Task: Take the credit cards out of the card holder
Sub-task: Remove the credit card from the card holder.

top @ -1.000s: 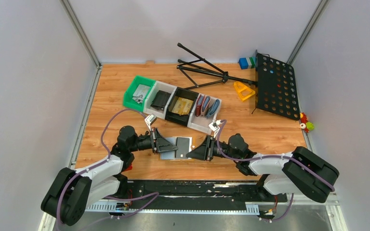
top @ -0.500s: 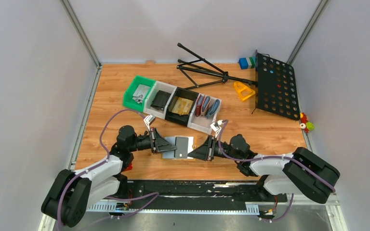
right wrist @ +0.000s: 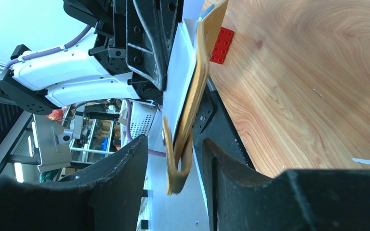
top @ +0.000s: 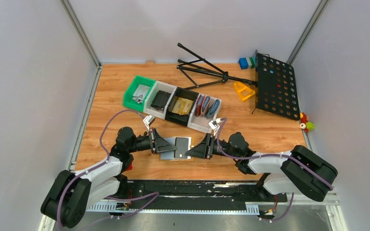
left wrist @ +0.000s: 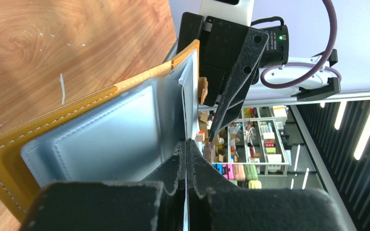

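The card holder is held open above the table between my two grippers, its pale grey-blue lining facing up and its mustard outside underneath. My left gripper is shut on the thin edge of a lining flap at the holder's left side. My right gripper stands open at the holder's right side. A curled mustard tab of the holder hangs between the jaws, touching neither finger. The credit cards are hidden; none shows in the holder's pockets.
A row of bins stands behind the holder: green, white, black with gold-tan flat pieces, and white with dark-red and blue wallets. A folded black stand lies at the back right. A red brick sits near the left arm.
The right gripper has opened slightly wider and its jaws now stand apart around the mustard tab. The left gripper keeps its hold.
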You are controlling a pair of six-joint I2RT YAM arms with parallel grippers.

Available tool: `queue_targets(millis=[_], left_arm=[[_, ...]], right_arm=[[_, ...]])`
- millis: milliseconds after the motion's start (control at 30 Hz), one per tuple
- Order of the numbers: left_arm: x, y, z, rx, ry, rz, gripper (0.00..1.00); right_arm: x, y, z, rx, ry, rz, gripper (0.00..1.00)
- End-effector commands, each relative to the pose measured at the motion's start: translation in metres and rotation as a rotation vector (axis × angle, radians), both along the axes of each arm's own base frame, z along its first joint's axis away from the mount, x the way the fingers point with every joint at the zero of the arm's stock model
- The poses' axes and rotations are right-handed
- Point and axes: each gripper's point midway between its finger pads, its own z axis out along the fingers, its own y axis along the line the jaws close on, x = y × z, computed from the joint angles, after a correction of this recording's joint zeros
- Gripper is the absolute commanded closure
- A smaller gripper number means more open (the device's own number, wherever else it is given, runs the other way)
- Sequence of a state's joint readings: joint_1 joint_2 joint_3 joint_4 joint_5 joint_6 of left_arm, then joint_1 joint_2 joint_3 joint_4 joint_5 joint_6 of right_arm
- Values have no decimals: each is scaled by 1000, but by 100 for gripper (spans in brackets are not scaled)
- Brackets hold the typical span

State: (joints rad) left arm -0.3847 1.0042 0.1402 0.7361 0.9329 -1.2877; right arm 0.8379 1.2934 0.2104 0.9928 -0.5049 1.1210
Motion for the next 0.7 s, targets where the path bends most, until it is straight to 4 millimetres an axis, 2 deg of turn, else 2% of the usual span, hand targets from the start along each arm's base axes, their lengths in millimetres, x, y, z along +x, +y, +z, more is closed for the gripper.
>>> queue_targets(millis=[0, 100, 267, 367, 433, 500, 567, 667], left_arm=[[-4, -5, 15, -41, -67, -11, 100], [-7, -8, 15, -44, -67, -22, 100], [-8, -8, 15, -43, -69, -33, 100], [-10, -8, 18, -51, -78, -41, 83], [-11, -7, 21, -62, -76, -43, 76], [-12, -7, 23, -72, -76, -45, 73], [-13, -7, 25, -81, -75, -51, 77], [-14, -8, 28, -89, -80, -55, 87]], right_arm=[[4, 11, 27, 72, -70, 28, 54], [4, 15, 26, 73, -64, 33, 55], [4, 15, 21, 72, -34, 26, 85], [5, 14, 17, 69, -20, 22, 97], [3, 14, 17, 77, -18, 28, 99], [2, 14, 18, 83, -16, 34, 100], [2, 14, 18, 89, -13, 35, 100], [2, 13, 17, 94, -9, 30, 97]])
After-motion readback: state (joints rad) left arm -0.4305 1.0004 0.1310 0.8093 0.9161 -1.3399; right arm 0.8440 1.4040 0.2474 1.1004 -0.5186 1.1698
